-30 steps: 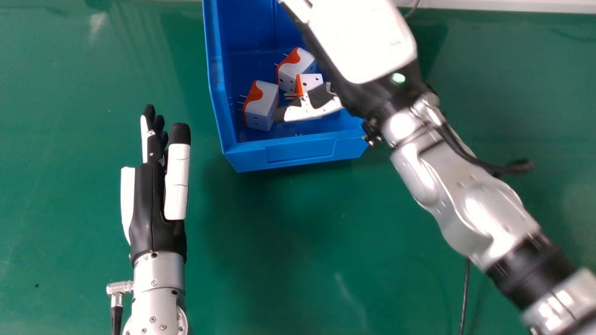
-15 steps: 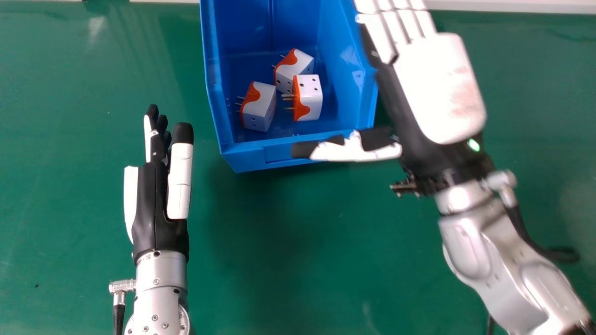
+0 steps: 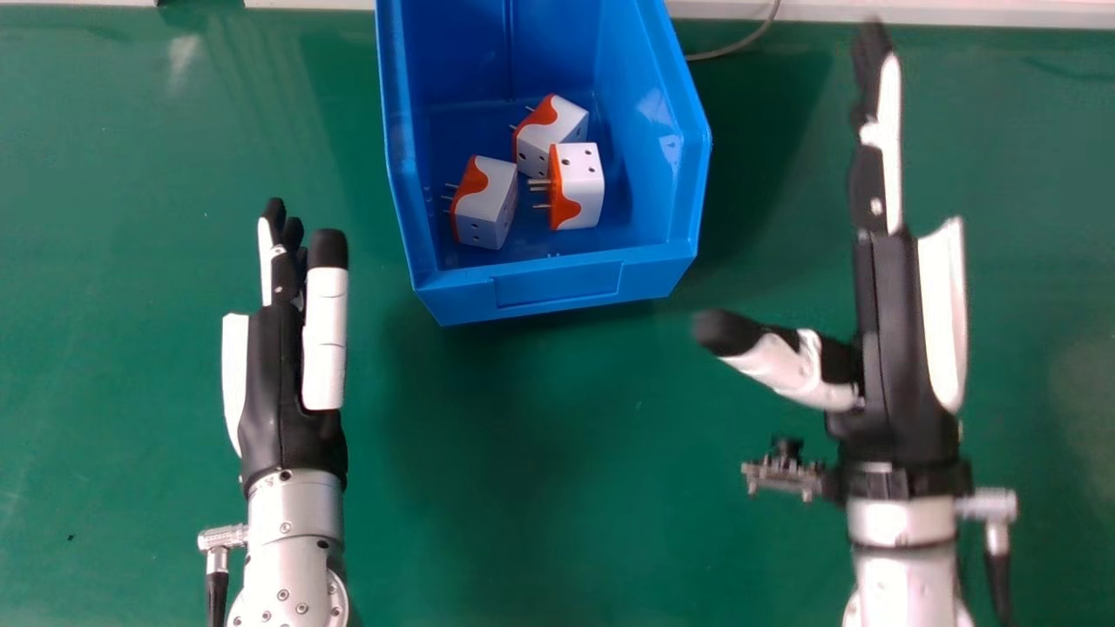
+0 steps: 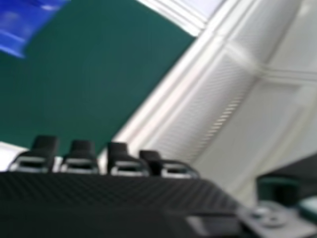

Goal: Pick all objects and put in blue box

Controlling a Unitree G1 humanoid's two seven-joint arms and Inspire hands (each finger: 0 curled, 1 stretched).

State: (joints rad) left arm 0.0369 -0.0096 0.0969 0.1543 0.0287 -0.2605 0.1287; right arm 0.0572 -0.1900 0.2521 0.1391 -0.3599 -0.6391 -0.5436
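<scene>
In the head view my right hand [image 3: 902, 340] is held to the right of the blue box [image 3: 557, 283], open, its fingers straight and its thumb out toward the box. My left hand [image 3: 292, 374] is at the left of the box, also open with straight fingers. Inside the box lie a white and orange plug adapter [image 3: 495, 205], a second adapter [image 3: 562, 126] behind it and a third adapter [image 3: 585, 183] on the right, close together. The right hand view has my right hand [image 4: 119, 198] along the bottom and a corner of the blue box [image 4: 25, 22].
The green table [image 3: 557, 453] lies under both arms. A grey cable [image 3: 740, 43] runs behind the box near the white rear edge [image 3: 958, 12]. A small metal bracket [image 3: 784, 475] sticks out from the right wrist toward the middle.
My right hand has left the box, moving right and back toward the robot and turning its fingers to point forward. The left hand has hardly moved. The adapters stay in the box.
</scene>
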